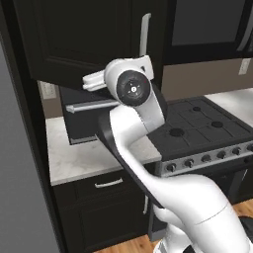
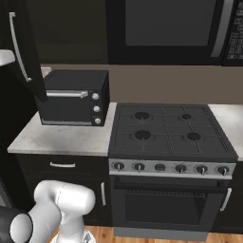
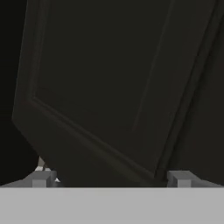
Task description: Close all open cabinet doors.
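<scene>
An upper cabinet door point(image 1: 74, 39), flat black with a recessed panel, hangs above the counter at the left. Its slim vertical silver handle point(image 1: 145, 33) is at its right edge. From the right base view the same door point(image 2: 28, 52) stands swung out from the cabinet, with its handle point(image 2: 18, 47) facing the room. The arm's white wrist point(image 1: 129, 85) is raised in front of the lower part of this door. In the hand view the door's panel point(image 3: 113, 78) is very close and tilted. My gripper point(image 3: 110, 179) is open, its fingertips point(image 3: 41, 179) wide apart with nothing between them.
A black toaster oven point(image 2: 73, 97) sits on the pale stone counter point(image 2: 61, 137) under the door. To its right is a black gas stove point(image 2: 166, 128), with a microwave point(image 2: 175, 28) above it. Below the counter is a drawer front with a horizontal handle point(image 2: 61, 165).
</scene>
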Tool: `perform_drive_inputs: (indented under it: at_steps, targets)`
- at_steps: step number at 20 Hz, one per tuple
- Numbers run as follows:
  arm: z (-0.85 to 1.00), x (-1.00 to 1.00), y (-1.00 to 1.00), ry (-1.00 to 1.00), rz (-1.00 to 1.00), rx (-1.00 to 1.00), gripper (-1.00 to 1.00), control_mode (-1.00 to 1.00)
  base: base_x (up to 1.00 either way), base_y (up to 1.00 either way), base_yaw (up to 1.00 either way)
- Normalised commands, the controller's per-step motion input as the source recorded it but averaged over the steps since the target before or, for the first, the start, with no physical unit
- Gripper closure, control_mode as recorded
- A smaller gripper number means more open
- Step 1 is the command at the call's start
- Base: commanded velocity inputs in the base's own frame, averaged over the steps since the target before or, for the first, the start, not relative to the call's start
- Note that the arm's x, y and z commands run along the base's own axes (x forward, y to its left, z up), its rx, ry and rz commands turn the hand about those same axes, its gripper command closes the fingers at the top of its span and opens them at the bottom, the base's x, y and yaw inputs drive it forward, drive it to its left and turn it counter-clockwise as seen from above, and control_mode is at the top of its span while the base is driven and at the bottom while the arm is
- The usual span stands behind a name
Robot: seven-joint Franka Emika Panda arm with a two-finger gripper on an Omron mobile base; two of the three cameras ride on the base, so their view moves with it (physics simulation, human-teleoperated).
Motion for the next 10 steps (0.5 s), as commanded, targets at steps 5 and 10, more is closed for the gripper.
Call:
perform_drive_inputs:
  at_steps: [5, 10]
  targets:
    - [-0.16, 0.90, 0.32, 0.02, 0.06, 0.00, -1.00, -1.00, 0.00, 0.00, 0.00]
    - [-0.25, 0.99, 0.14, 0.01, 0.05, 0.00, -1.00, -1.00, 0.00, 0.00, 0.00]
